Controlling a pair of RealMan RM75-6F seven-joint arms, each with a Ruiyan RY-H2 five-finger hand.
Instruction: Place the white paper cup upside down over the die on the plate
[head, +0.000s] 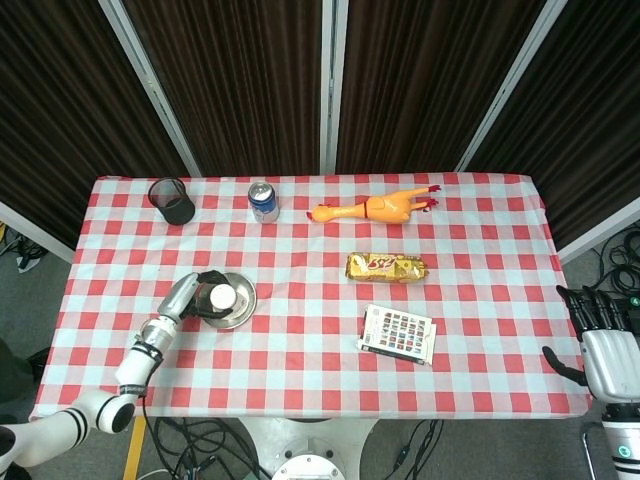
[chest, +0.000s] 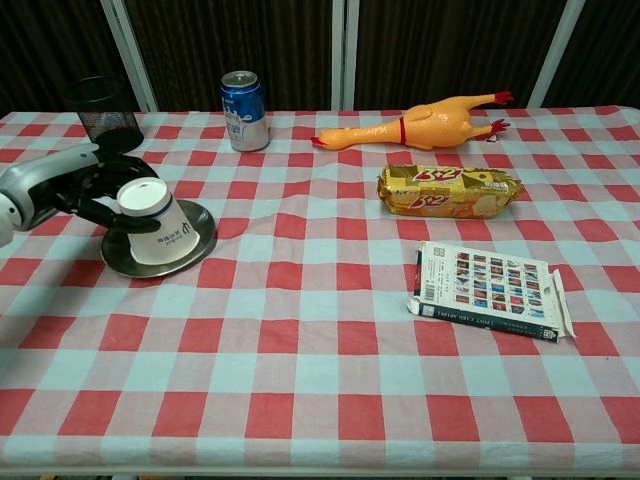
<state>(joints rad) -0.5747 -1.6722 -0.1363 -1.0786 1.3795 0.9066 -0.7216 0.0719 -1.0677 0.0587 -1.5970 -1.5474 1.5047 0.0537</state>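
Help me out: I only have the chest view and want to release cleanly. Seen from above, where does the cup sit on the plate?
Observer: In the head view the white paper cup lies inside the outline of the plate, near its middle.
Operator: I can't see my right robot hand at all. Where is it?
Observer: The right robot hand is past the right edge of the table, fingers apart, holding nothing.
Operator: And how does the left one come in?
Observer: From above, the left robot hand grips the cup from the plate's left side, and its forearm runs back toward the table's front-left corner.
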